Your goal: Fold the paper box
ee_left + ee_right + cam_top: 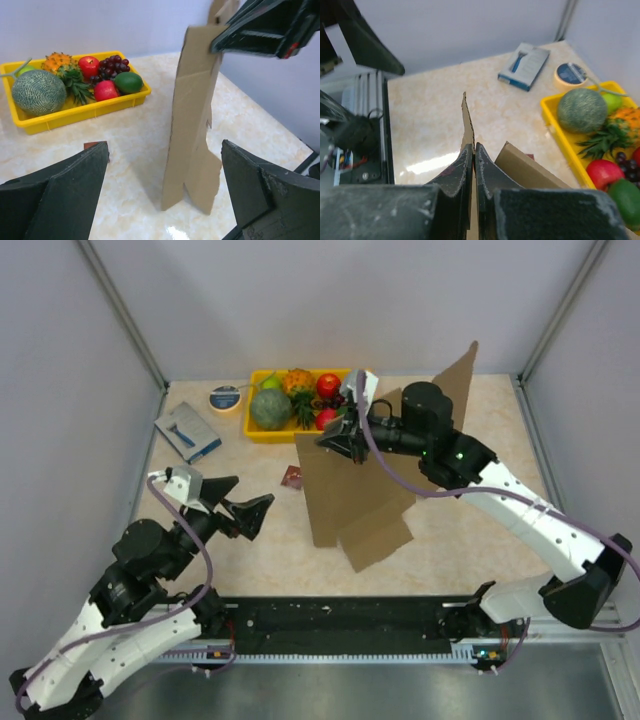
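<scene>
The paper box (350, 495) is a flat brown cardboard sheet with flaps, standing nearly upright with its lower edge on the table. My right gripper (338, 440) is shut on its top edge; in the right wrist view the fingers (474, 147) pinch the thin cardboard edge (466, 117), with another flap (530, 170) to the right. My left gripper (242, 502) is wide open, left of the sheet and apart from it. In the left wrist view the sheet (192, 115) stands between and beyond the fingers (165, 145), nothing between them.
A yellow tray (258, 437) of fruit sits at the back, just behind the sheet. A blue-and-grey packet (187, 430) and a tape roll (226, 397) lie at back left. A small red-brown piece (292, 476) lies left of the sheet. Walls close in on both sides.
</scene>
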You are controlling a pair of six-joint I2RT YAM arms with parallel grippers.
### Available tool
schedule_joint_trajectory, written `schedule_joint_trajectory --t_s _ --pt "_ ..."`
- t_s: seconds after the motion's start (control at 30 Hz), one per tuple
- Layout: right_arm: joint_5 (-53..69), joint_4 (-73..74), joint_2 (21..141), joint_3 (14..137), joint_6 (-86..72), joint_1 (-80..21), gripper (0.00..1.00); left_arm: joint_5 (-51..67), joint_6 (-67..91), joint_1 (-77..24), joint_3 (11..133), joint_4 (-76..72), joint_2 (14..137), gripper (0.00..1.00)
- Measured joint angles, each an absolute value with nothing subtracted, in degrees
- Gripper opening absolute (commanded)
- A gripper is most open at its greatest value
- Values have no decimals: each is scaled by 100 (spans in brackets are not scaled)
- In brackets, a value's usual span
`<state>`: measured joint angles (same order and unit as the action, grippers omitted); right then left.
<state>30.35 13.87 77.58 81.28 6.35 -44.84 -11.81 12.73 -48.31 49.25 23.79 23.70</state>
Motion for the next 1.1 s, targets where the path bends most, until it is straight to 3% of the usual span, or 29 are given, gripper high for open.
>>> schedule_joint_trajectory --t_s 0.1,0.23,0.33,0.43,0.47,0.57,0.67,0.73,0.83,0.9,0.93,0.97,1.03,1.07,1.1 --pt "2624 1107 7413 8125 187 -4484 0 -1358 1400 -4829 4650 1953 2268 98" --pt "2429 869 6925 8125 -204 -4484 0 -1046 1212 -4711 4595 1597 3116 98" --pt "2320 819 6602 8125 -397 -4484 0 -213 963 -4123 4991 1472 4189 98" --pt "2244 792 6370 8055 -480 -4471 0 1219 980 -3216 4998 1225 4552 91" --pt "2246 788 6294 8003 -517 -4471 0 1660 1050 -2991 4998 1105 4582 83" --pt "2209 742 6114 7837 -580 -4473 0 3175 1409 -2722 5033 325 4882 78" --pt "2097 727 6029 7756 -604 -4471 0 4388 1841 -2729 5006 -436 5266 64" --pt "2005 733 5990 7723 -607 -4471 0 4884 2078 -2729 4890 -803 5465 49" --pt "1745 703 5935 7684 -617 -4471 0 5301 2239 -2714 4823 -910 5529 16" --pt "1557 670 5881 7649 -626 -4471 0 5371 2206 -2714 4886 -812 5513 10" --pt "1479 676 5854 7647 -631 -4469 2 5352 2106 -2716 4978 -652 5513 8" --pt "1393 668 5822 7647 -637 -4462 24 5306 2023 -2716 5098 -473 5513 5" --pt "1256 637 5769 7647 -644 -4462 42 5229 1767 -2729 5398 -67 5498 0" --pt "1149 698 5725 7647 -609 -4456 58 5105 1627 -2731 5610 261 5485 0" --pt "1015 786 5669 7649 -561 -4451 65 4954 1468 -2727 5837 580 5463 0"
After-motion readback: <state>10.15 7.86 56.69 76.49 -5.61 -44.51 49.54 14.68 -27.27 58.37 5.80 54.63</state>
